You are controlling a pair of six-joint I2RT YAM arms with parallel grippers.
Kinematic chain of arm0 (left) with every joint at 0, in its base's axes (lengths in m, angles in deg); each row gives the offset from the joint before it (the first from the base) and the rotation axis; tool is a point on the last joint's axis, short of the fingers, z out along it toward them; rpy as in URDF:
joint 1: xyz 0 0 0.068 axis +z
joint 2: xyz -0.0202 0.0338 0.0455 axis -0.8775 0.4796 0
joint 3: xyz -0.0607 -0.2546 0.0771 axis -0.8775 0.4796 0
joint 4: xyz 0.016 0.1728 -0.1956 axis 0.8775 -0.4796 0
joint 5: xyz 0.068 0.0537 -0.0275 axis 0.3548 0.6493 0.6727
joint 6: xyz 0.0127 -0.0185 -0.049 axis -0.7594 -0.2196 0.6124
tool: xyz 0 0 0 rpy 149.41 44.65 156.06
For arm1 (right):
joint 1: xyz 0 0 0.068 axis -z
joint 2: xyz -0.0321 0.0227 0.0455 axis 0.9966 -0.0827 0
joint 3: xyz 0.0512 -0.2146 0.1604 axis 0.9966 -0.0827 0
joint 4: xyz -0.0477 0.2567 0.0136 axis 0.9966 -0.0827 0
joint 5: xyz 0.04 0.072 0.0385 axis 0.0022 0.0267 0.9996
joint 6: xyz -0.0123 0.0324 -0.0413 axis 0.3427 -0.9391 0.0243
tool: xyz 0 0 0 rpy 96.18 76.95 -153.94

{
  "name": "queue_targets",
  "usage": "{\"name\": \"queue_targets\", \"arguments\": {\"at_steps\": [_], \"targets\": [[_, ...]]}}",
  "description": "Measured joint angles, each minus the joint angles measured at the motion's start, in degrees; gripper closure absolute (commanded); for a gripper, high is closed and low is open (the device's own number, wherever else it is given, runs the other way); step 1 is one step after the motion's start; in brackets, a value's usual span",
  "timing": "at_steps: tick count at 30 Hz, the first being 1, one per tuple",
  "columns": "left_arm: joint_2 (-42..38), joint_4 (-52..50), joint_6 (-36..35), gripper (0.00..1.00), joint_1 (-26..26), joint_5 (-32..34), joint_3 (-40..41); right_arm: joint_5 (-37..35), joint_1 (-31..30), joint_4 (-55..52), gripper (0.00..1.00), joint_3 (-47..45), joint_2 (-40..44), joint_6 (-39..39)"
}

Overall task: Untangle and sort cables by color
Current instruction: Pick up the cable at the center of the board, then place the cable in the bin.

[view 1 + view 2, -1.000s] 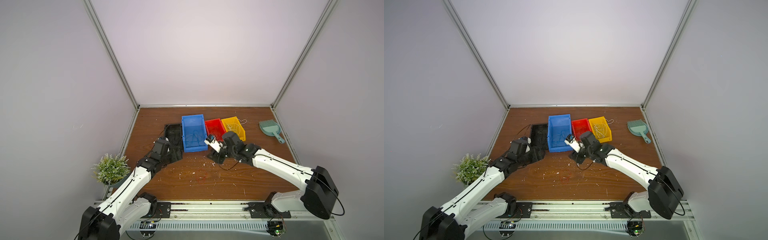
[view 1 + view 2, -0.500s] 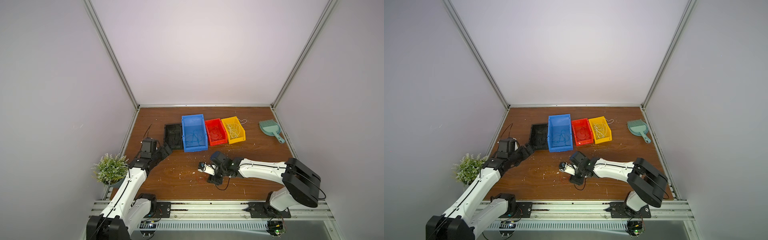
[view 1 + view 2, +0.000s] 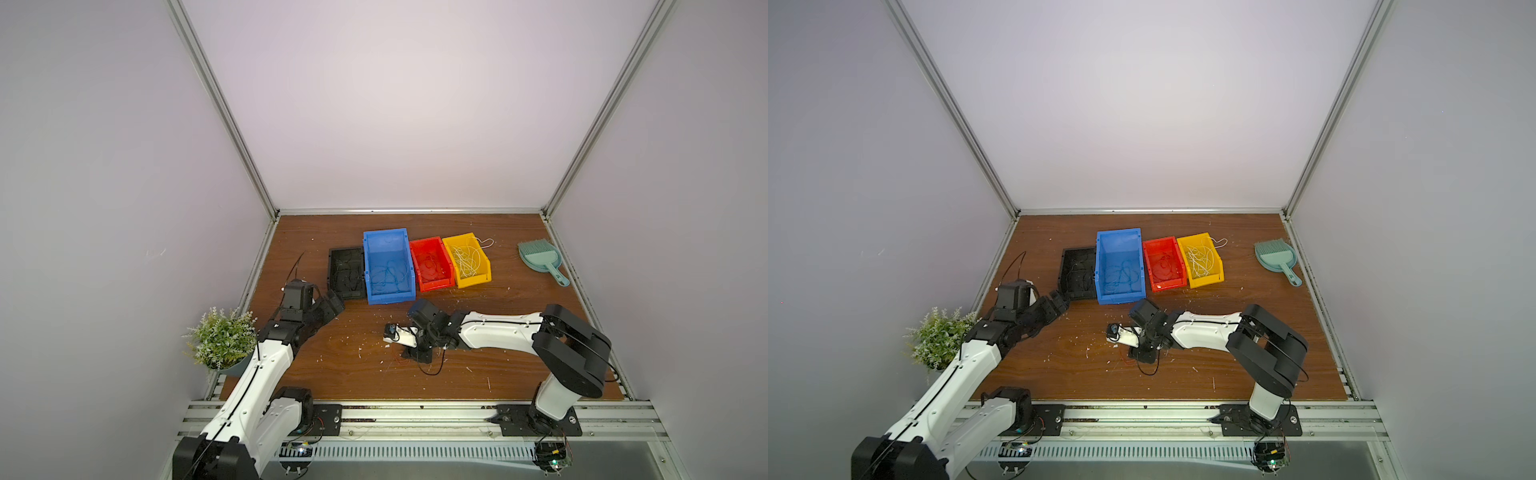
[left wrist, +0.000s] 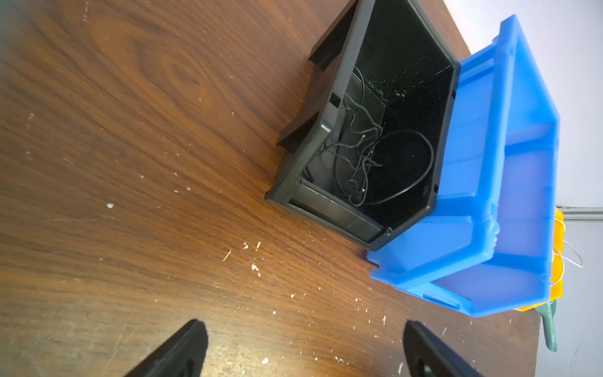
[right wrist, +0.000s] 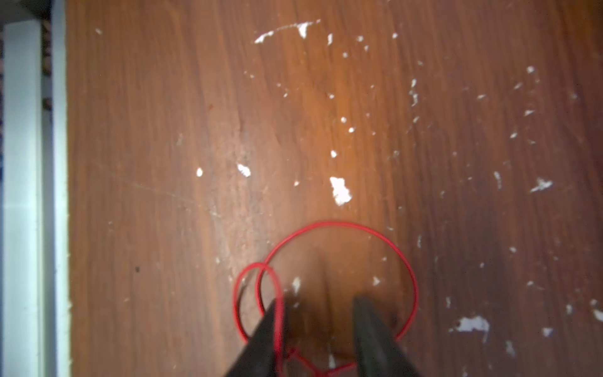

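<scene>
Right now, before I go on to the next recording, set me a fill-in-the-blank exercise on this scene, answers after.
The white cables lie in the end bin coloured ____.
The largest bin, between the black bin and the red bin, is coloured ____.
The cable looped on the table by the right hand is coloured ____.
The left hand, holding nothing, stands wide ____.
Missing words: yellow, blue, red, open.

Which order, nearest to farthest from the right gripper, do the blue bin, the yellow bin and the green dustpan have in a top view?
1. blue bin: directly behind the right gripper.
2. yellow bin: farther back, toward the right.
3. green dustpan: farthest, near the right wall.
</scene>
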Motion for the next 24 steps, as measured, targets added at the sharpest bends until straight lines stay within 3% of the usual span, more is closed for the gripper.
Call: {"name": "queue_targets", "arguments": {"at_steps": [5,11,17,24], "targets": [[-0.26,0.2,-0.59,0.03,0.02,-0.96,0.11,0.0,-0.09,-0.55,1.0,-0.55,3.02,-0.35],[-0.39,1.16,-1.75,0.05,-0.13,-2.99,0.72,-1.66,1.66,-1.11,1.0,-0.5,16.85,-3.21],[-1.27,2.99,-5.27,0.01,-5.73,-2.38,0.98,-7.23,13.22,2.16,1.0,1.99,22.56,-8.83],[-7.61,4.96,-9.07,0.01,-8.31,-1.49,2.16,-10.67,25.09,7.8,1.0,6.12,15.85,-16.41]]}}
